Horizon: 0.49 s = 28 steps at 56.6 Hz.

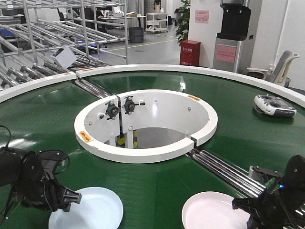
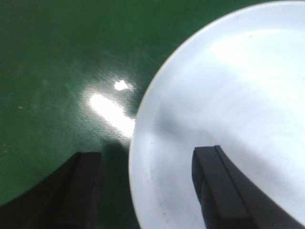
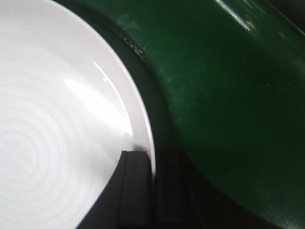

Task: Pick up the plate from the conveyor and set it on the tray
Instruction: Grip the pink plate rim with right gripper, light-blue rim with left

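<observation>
Racks and a red cabinet fill the room behind the green ring conveyor (image 1: 157, 186), and everything that matters sits on the near side of its white centre wall (image 1: 143, 153). Near and to the left of that wall, the left gripper (image 2: 147, 186) has its fingers (image 2: 217, 186) spread wide across the rim of a pale blue plate (image 1: 95, 210), one over the plate's inside and one over bare belt. Nothing is clamped there. Near and to the right of the wall, just past the steel rollers (image 1: 224, 169), the right gripper (image 3: 152, 186) is pinched narrow on the very edge of a white plate (image 1: 209, 212).

That thin bite worries me. With only the lip held, the plate's weight could tip it down and slide it out on the lift.

On the left, if the belt carries the plate along before the fingers close, the rim could drift out of the gap or be shoved sideways.

I can't see the tray anywhere, so I can't judge the carry. A remote controller (image 1: 274, 106) lies far to the wall's right.
</observation>
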Available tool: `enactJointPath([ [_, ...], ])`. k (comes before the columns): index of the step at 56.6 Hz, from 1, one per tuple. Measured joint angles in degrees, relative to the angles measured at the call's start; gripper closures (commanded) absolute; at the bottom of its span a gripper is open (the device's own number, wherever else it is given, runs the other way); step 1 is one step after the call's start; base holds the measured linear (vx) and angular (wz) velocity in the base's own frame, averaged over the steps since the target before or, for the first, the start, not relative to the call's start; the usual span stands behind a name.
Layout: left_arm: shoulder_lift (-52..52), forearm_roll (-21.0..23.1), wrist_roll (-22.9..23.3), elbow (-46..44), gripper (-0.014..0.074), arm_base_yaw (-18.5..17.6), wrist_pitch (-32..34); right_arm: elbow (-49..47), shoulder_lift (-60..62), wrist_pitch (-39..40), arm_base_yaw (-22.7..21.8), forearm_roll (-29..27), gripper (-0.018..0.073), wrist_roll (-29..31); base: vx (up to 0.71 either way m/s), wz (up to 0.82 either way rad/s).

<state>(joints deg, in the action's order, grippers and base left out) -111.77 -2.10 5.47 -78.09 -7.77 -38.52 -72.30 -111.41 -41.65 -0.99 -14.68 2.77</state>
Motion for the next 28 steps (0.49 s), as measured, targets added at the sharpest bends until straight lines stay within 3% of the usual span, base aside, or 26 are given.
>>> enactJointPath([
  [16,-2.5,0.9,-0.9,0.0,0.0126,0.0,0.6,0.0,0.0,-0.4,-0.1,-0.2,0.0572,0.2,0.0,0.0],
  [24,-3.2,2.1,-0.9,-0.2,0.0298,0.0,1.0,0.0,0.0,-0.5,-0.1,-0.2,0.0572,0.2,0.0,0.0],
  [28,-3.3,2.1,-1.3,-0.4,0.0463,0.0,1.0,0.0,0.0,-0.5,-0.1,-0.2,0.0572,0.2,0.0,0.0],
])
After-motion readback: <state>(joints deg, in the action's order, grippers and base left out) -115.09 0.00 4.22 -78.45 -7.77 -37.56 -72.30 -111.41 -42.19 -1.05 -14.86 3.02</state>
